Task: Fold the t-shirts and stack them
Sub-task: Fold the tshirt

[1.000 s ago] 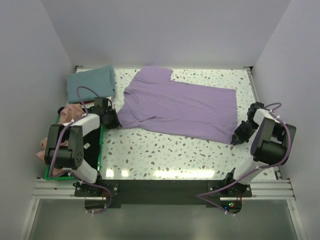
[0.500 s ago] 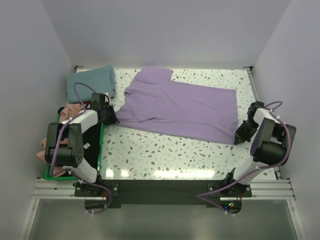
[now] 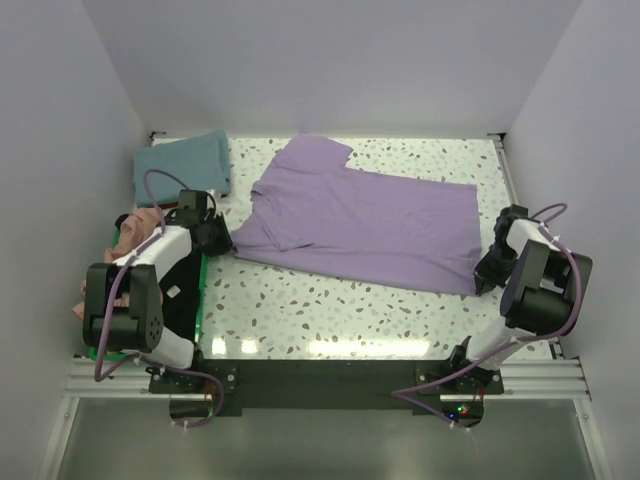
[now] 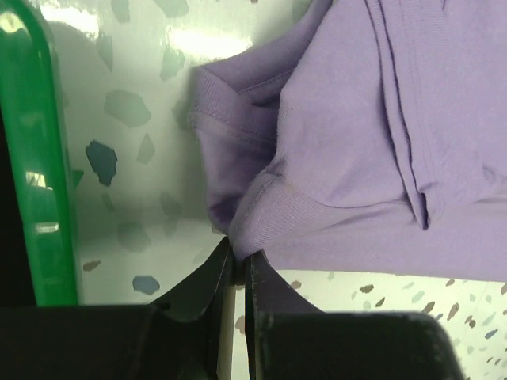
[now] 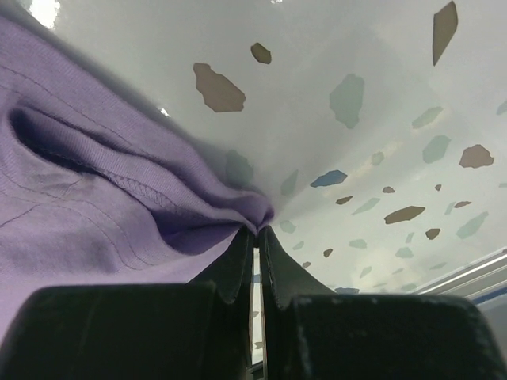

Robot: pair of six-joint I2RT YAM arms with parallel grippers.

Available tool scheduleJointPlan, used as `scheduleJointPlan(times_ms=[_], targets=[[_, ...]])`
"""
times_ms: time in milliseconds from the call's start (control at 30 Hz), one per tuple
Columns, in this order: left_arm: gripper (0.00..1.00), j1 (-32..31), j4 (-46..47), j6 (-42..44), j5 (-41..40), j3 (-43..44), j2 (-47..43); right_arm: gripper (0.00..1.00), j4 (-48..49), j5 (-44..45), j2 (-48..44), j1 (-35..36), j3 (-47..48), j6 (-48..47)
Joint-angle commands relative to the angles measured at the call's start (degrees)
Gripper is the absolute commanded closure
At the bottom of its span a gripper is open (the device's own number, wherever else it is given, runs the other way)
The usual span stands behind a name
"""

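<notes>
A lavender t-shirt (image 3: 360, 220) lies spread across the middle of the speckled table. My left gripper (image 3: 222, 243) is shut on its near left sleeve corner; in the left wrist view the hem (image 4: 253, 207) is pinched between the black fingers (image 4: 273, 285). My right gripper (image 3: 482, 278) is shut on the shirt's near right hem corner, with bunched cloth (image 5: 245, 207) at its tips (image 5: 257, 233). A folded teal t-shirt (image 3: 183, 165) rests at the back left. A salmon pink t-shirt (image 3: 135, 228) lies bunched in the bin on the left.
A green plastic bin (image 3: 201, 300) stands along the left edge beside the left arm; its rim (image 4: 40, 174) shows close to the left gripper. White walls enclose the table on three sides.
The right gripper has closed on the shirt's hem corner. Both grippers have shifted with the cloth, and the shirt's near edge now lies straighter and more stretched between them.
</notes>
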Motion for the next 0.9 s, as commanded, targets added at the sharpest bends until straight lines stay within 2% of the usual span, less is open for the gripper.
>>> scheduleJointPlan(times_ms=[0, 33, 67, 100, 133, 167, 200, 233, 300, 433, 567, 700, 867], targets=[[0.98, 0.86, -2.27, -0.21, -1.91, -1.9, -5.1, 1.0, -0.63, 6.15, -3.29, -0.41, -0.56, 0.42], [0.88, 0.86, -2.97, -0.21, -2.26, -2.08, -5.8, 1.0, -0.63, 6.06, -4.07, -0.41, -0.56, 0.42], [0.83, 0.77, -4.28, -0.3, -2.52, -2.26, -7.29, 0.92, -0.81, 5.63, -4.69, -0.41, -0.56, 0.42], [0.71, 0.86, -5.08, -0.3, -2.7, -2.35, -8.09, 0.87, -1.07, 5.27, -5.31, -0.41, -0.47, 0.51], [0.63, 0.86, -5.78, -0.3, -3.22, -2.26, -8.97, 0.76, -1.16, 4.83, -6.53, -0.41, -0.3, 0.6], [0.55, 0.86, -7.18, -0.3, -3.4, -2.17, -10.54, 0.71, -1.42, 3.87, -7.15, -0.32, 0.14, 0.6], [0.43, 0.86, -7.89, -0.39, -3.66, -1.82, -11.25, 0.67, -1.86, 3.43, -7.68, -0.41, 0.58, 0.69], [0.4, 0.86, -8.51, -0.3, -4.19, -1.56, -12.04, 0.62, -1.95, 2.99, -8.38, -0.41, 1.11, 0.69], [0.35, 0.51, -10.35, -0.3, -4.89, -0.33, -13.89, 0.58, -2.39, 1.85, -9.88, -0.24, 3.04, 0.42], [0.33, -2.47, -10.97, -1.79, -6.47, 2.13, -15.65, 0.53, -1.95, -1.49, -11.55, 0.29, 5.85, -0.89], [0.33, -6.51, -6.25, -5.13, -3.32, 2.14, -15.83, 0.51, 0.94, -6.86, -12.34, 1.52, 5.77, -1.6], [0.34, -10.03, -3.24, -7.07, -1.47, 3.36, -13.03, 0.51, 3.49, -7.74, -10.07, 2.49, 6.73, -2.21], [0.35, -12.85, 2.18, -7.68, 1.16, 4.69, -7.23, 0.57, 4.9, -8.18, -4.17, 2.49, 8.32, -2.39]])
